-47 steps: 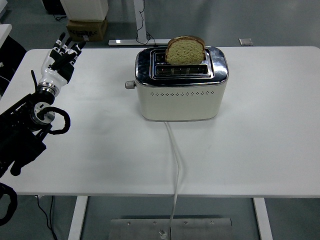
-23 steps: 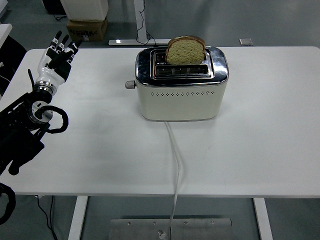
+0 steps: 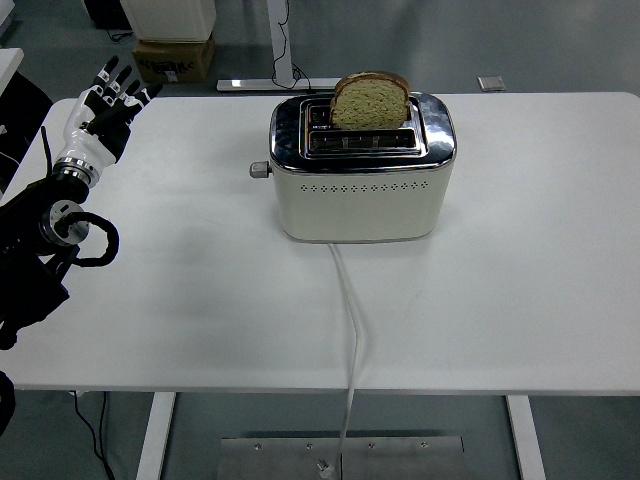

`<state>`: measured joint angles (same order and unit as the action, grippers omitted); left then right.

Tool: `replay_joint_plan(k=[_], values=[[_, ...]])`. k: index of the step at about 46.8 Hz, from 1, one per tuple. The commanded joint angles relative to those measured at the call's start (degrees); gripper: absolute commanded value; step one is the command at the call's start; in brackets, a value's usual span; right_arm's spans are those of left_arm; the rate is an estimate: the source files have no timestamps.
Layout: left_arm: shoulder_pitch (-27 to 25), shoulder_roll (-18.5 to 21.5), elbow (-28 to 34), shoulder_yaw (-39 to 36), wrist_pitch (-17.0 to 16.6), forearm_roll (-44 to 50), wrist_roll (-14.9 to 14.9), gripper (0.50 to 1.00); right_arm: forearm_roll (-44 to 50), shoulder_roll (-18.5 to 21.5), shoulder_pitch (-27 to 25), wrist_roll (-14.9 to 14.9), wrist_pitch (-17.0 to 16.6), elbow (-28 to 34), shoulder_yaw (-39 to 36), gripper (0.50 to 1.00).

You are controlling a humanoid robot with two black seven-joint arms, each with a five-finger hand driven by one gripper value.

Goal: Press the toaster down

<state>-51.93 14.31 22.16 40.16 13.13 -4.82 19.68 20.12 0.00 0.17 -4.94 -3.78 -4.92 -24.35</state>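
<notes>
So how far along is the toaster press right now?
Nothing looks done yet. The bread slice stands high out of the toaster, and the lever on its left end sits up near the top. The left hand hovers open at the table's far left corner, well clear of the lever. Reaching over and pressing down remain.

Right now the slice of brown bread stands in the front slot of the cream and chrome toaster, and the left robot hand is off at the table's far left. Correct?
Not quite: the head view shows the slice of brown bread in the cream and chrome toaster's rear slot; the front slot is empty. The left robot hand is indeed far left.
</notes>
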Motion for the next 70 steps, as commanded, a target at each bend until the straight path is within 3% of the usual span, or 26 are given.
replay_joint_plan(k=[1, 7, 12, 13, 19, 38, 70], values=[[0.34, 0.01, -0.01, 0.01, -0.04, -2.46, 0.01, 1.000, 0.00, 0.00, 0.00, 0.01, 0.00, 0.00, 0.00, 0.998], [0.34, 0.54, 0.78, -0.08, 0.66, -4.93, 0.01, 1.000, 0.00, 0.00, 0.00, 0.01, 0.00, 0.00, 0.00, 1.000], [0.69, 3.26, 3.94, -0.08, 0.58, -7.57, 0.01, 1.000, 0.00, 0.00, 0.00, 0.01, 0.00, 0.00, 0.00, 0.998], [0.95, 4.66, 7.34, -0.17, 0.58, -9.22, 0.01, 1.000, 0.00, 0.00, 0.00, 0.01, 0.00, 0.00, 0.00, 1.000], [1.84, 7.21, 12.29, -1.13, 0.58, -10.38, 0.01, 1.000, 0.00, 0.00, 0.00, 0.01, 0.00, 0.00, 0.00, 0.998], [2.01, 13.63, 13.52, -9.13, 2.34, -13.80, 0.01, 1.000, 0.00, 0.00, 0.00, 0.01, 0.00, 0.00, 0.00, 1.000], [4.12, 19.17, 23.45, -11.68, 2.95, -37.44, 0.10, 1.000, 0.00, 0.00, 0.00, 0.01, 0.00, 0.00, 0.00, 0.998]])
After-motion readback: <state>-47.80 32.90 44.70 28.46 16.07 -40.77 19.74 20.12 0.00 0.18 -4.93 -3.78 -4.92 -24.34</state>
